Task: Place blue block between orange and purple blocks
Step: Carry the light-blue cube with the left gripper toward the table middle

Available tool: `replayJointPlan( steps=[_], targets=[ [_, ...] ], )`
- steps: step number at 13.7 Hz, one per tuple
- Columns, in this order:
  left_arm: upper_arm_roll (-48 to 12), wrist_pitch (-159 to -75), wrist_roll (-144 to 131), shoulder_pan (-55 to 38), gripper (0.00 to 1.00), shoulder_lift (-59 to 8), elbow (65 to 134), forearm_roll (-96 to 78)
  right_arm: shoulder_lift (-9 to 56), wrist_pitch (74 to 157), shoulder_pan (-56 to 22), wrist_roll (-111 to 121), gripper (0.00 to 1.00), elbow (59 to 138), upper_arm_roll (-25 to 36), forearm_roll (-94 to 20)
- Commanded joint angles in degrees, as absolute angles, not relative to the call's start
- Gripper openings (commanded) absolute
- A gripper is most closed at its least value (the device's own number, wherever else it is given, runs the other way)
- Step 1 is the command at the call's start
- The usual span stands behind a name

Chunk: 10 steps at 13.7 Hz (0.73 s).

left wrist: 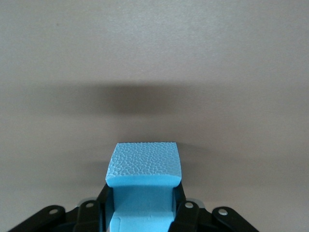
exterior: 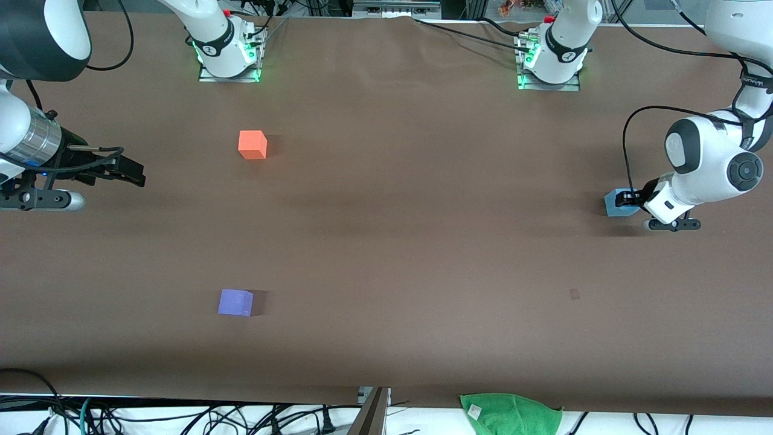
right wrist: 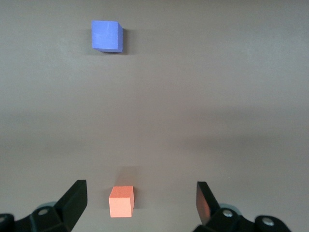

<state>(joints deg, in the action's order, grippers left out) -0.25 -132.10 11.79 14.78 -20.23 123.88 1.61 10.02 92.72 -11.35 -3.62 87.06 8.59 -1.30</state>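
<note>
The blue block (exterior: 615, 205) is clamped between the fingers of my left gripper (exterior: 631, 197) near the left arm's end of the table, low at the tabletop. In the left wrist view the block (left wrist: 145, 162) fills the gap of the left gripper (left wrist: 143, 205). The orange block (exterior: 252, 145) lies toward the right arm's end, with the purple block (exterior: 235, 302) nearer the front camera. My right gripper (exterior: 131, 171) hangs open and empty past them at the right arm's end. Its wrist view shows the gripper (right wrist: 141, 192), the orange block (right wrist: 121, 201) and the purple block (right wrist: 106, 36).
A green cloth (exterior: 510, 414) lies at the table's near edge, with cables along that edge. The two arm bases (exterior: 229, 51) stand along the edge farthest from the front camera. A small dark mark (exterior: 574, 294) is on the brown tabletop.
</note>
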Motion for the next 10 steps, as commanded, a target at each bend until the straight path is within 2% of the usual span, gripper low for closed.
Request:
replayJointPlan(
  steps=[1,5,10],
  targets=[
    [-2.8,-124.7,12.1,15.2,0.50,-20.0,117.7,1.2,9.8,92.3,-11.2,-3.3,1.00,87.2,8.7,-2.1],
    [-6.1,-117.6,12.2,13.3,0.54,-20.0,109.4,-0.2,9.8,92.3,-11.2,-3.3,1.00,87.2,8.7,-2.0],
    [-16.0,-117.2,4.6,12.3,0.54,-20.2,105.2,-0.5,9.8,92.3,-11.2,-3.3,1.00,87.2,8.7,-2.1]
  ],
)
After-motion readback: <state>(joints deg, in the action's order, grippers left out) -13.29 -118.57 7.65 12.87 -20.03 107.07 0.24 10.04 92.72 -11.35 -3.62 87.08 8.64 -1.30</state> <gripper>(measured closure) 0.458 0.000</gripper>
